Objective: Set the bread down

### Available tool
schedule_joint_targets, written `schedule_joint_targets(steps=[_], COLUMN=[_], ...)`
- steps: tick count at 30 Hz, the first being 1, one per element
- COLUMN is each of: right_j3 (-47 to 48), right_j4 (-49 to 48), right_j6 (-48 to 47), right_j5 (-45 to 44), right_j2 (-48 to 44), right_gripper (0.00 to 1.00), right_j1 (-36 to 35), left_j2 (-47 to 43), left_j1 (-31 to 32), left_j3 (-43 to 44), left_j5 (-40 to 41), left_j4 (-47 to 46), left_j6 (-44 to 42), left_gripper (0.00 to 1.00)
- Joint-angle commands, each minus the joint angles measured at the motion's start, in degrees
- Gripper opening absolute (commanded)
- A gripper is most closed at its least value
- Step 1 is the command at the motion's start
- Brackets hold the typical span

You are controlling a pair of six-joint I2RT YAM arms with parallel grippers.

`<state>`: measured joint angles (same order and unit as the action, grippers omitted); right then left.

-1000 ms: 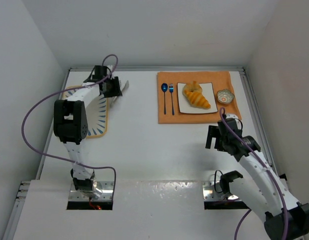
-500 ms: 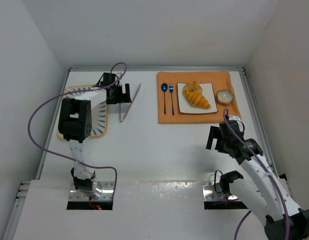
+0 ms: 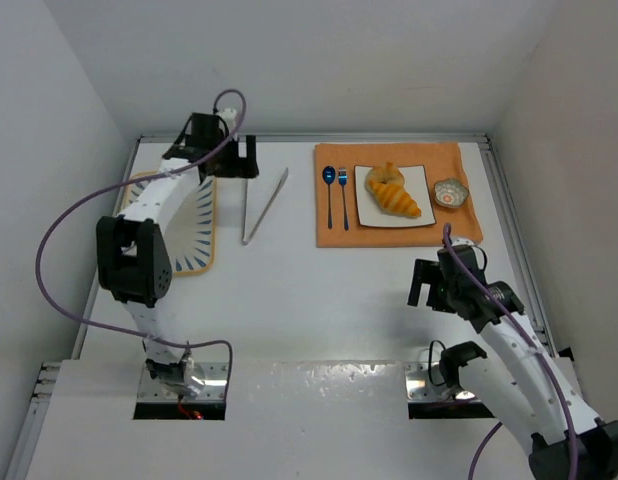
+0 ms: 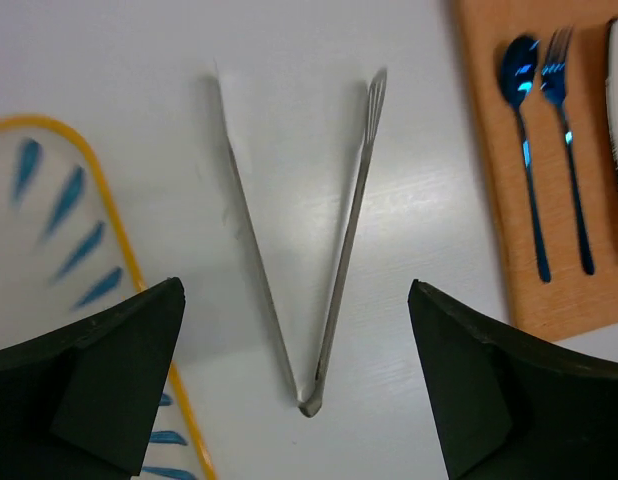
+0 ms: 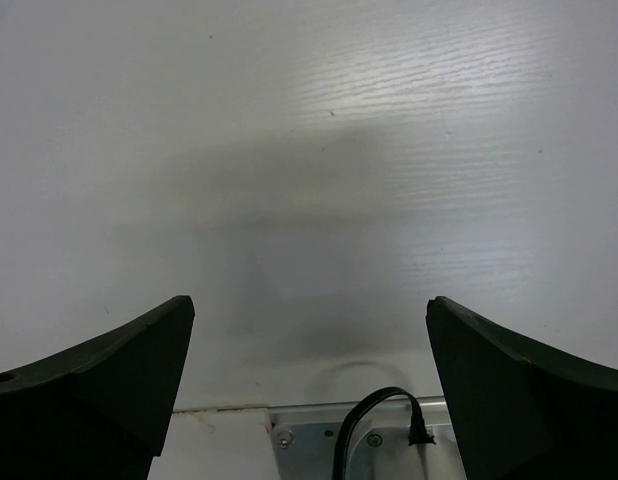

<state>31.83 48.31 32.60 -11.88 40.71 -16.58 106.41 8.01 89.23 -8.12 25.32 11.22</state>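
Observation:
The bread [image 3: 393, 192], a golden croissant, lies on a white square plate [image 3: 419, 178] on the orange mat [image 3: 334, 228] at the back right. Metal tongs [image 3: 264, 205] lie spread in a V on the table, left of the mat. My left gripper [image 3: 234, 157] hovers near the table's far edge, open and empty. In the left wrist view the tongs [image 4: 334, 260] lie below and between the open fingers of that gripper [image 4: 294, 288], with their hinge end nearest. My right gripper [image 3: 426, 285] stands open over bare table [image 5: 309, 150] at the front right, far from the bread.
A blue-striped oval plate with a yellow rim [image 3: 194, 215] lies at the left, its edge [image 4: 109, 215] showing in the left wrist view. A blue spoon [image 3: 329, 190] and fork [image 3: 343, 190] lie on the mat beside the white plate. A small patterned bowl [image 3: 450, 192] stands at the mat's right edge.
My left gripper has opened and let go of the tongs, which now lie on the table. It then drew back toward the far edge. The right arm has barely shifted.

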Motion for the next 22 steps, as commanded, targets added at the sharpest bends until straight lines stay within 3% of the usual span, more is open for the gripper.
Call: schedule_joint_targets(steps=[1, 6, 11, 18, 22], right_j3=[0.77, 2.96, 2.98, -0.72, -0.37], right_j4=[0.98, 6.17, 11.54, 11.36, 9.26], right_j6=[1.41, 5.55, 5.37, 5.11, 2.83], right_j5=[2.13, -2.09, -4.64, -2.63, 0.01], right_j2=[1.65, 2.89, 1.04, -6.33, -8.1], right_gripper=[1.0, 1.0, 1.0, 1.0, 1.0], right_j1=[0.49, 0.06, -0.03, 0.06, 0.14], left_j2=[-9.11, -12.01, -21.13, -33.09, -35.74], left_j1=[-3.87, -17.74, -31.79, -43.33, -44.57], left_j3=[5.08, 1.66, -13.51, -29.09, -31.05], left_j5=[0.21, 0.21, -0.41, -2.94, -7.34], left_j4=[5.16, 11.07, 11.59, 10.54, 11.94], left_j6=[-5.42, -8.58, -10.6, -16.15, -16.67], left_gripper=[1.0, 1.0, 1.0, 1.0, 1.0])
